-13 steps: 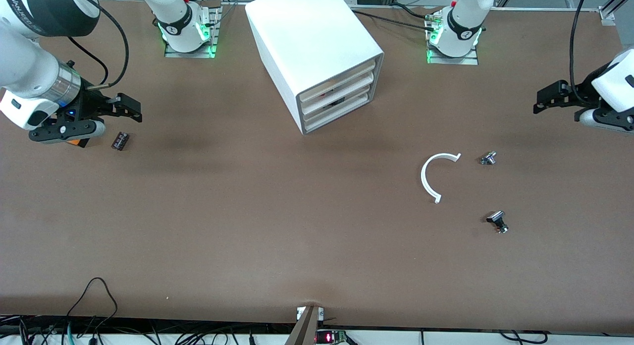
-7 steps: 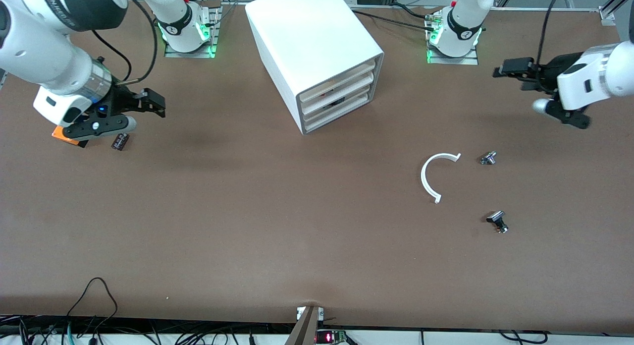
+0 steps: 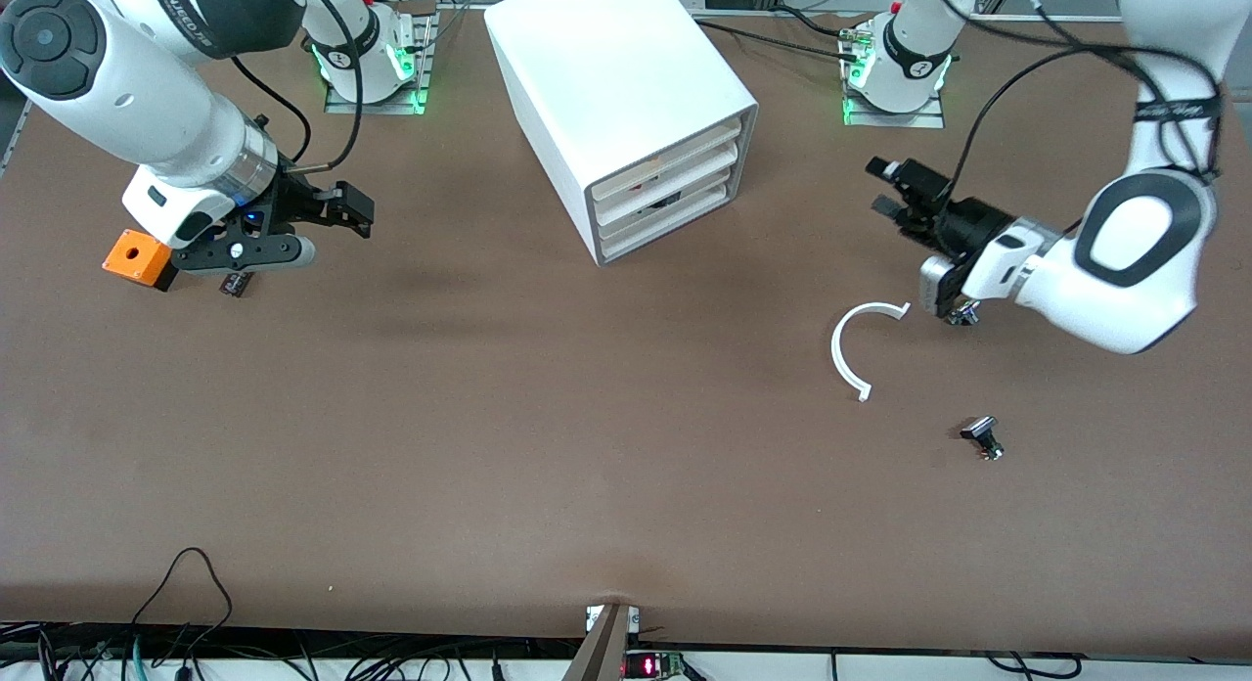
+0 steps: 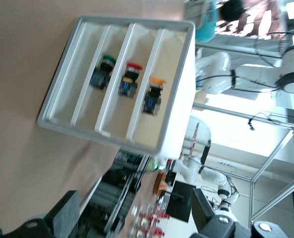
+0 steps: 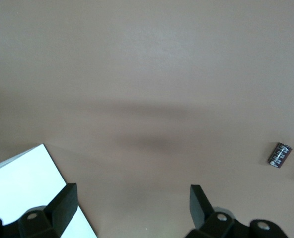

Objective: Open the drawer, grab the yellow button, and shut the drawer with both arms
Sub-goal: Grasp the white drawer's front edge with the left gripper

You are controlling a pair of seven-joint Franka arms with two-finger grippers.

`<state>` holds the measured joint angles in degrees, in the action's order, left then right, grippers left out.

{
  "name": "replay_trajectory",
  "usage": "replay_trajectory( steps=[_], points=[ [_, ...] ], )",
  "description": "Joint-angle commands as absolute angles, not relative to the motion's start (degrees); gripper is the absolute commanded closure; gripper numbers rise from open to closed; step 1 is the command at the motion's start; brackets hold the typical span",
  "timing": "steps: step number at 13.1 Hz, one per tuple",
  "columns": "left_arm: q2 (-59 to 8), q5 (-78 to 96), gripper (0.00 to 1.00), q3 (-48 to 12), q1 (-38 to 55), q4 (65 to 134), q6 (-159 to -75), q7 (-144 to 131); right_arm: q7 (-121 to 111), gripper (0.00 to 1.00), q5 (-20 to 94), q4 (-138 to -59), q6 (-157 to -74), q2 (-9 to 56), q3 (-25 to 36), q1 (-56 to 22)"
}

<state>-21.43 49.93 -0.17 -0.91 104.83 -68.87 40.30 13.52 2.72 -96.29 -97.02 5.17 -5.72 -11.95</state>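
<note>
The white cabinet (image 3: 626,84) stands at the middle of the table near the arms' bases, its four drawer compartments open at the front. The drawer (image 3: 675,151) is the uppermost. In the left wrist view the button (image 4: 154,94), with an orange-yellow cap, lies inside that drawer (image 4: 174,89). The front view does not show the button. My left gripper (image 3: 888,187) is open and empty, beside the cabinet toward the left arm's end, its jaws pointing at the drawer fronts; it also shows in the left wrist view (image 4: 132,218). My right gripper (image 3: 357,211) is open and empty, toward the right arm's end (image 5: 132,203).
An orange box with a hole (image 3: 137,257) and a small black part (image 3: 235,284) lie by the right gripper. A white C-shaped ring (image 3: 861,348), a small metal part (image 3: 966,315) and a black-capped silver-stemmed button (image 3: 981,436) lie under and near the left arm. Green- and red-capped buttons sit in the lower drawers.
Both arms have swung in from the table's ends toward the cabinet. The right gripper has moved off the orange box, which now shows. Both grippers stay open.
</note>
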Motion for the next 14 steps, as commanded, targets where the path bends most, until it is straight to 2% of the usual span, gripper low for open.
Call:
replay_trajectory(
  steps=[1,2,5,6,7,9,11,12,13,14],
  points=[
    [-13.56,55.61,0.00,-2.71,-1.23,119.48,-77.92,45.70,15.90,0.00,3.52,-93.16,-95.54,7.03,-5.45,-13.79],
    [-11.36,58.33,0.01,-4.20,-1.14,124.49,-81.87,46.40,16.52,0.00,3.52,-92.90,-95.80,7.12,-5.45,-14.49],
    [-10.55,67.20,0.05,-9.39,-1.14,132.08,-89.98,57.45,22.22,0.00,3.52,-90.71,-95.98,8.87,-5.45,-17.13],
    [-10.55,68.37,0.19,-11.32,-1.23,132.27,-91.30,58.00,23.98,0.00,3.52,-89.75,-96.06,9.57,-5.45,-18.10],
    [-10.11,68.47,0.41,-12.29,-1.23,132.28,-92.80,58.01,25.73,0.00,3.43,-88.08,-96.06,10.62,-5.45,-19.06],
    [-10.02,68.81,0.46,-14.67,-1.23,133.23,-93.69,57.92,28.46,0.00,3.43,-85.44,-96.06,12.38,-5.45,-20.47],
    [-10.54,69.08,0.66,-16.94,-0.97,133.50,-94.04,58.27,29.96,0.00,3.43,-85.43,-96.24,12.57,-5.45,-21.27],
    [-10.55,69.08,0.66,-18.09,-1.05,133.51,-95.96,58.27,30.58,0.00,3.43,-85.43,-96.33,12.83,-5.54,-21.36],
    [-10.55,69.08,0.57,-18.19,-1.05,133.42,-96.24,58.27,31.37,0.00,3.43,-85.43,-96.33,12.83,-5.45,-21.88],
    [-10.55,69.08,0.54,-18.72,-0.97,133.50,-96.76,58.27,32.16,0.00,3.43,-85.43,-96.33,12.92,-5.54,-22.23]
  ],
)
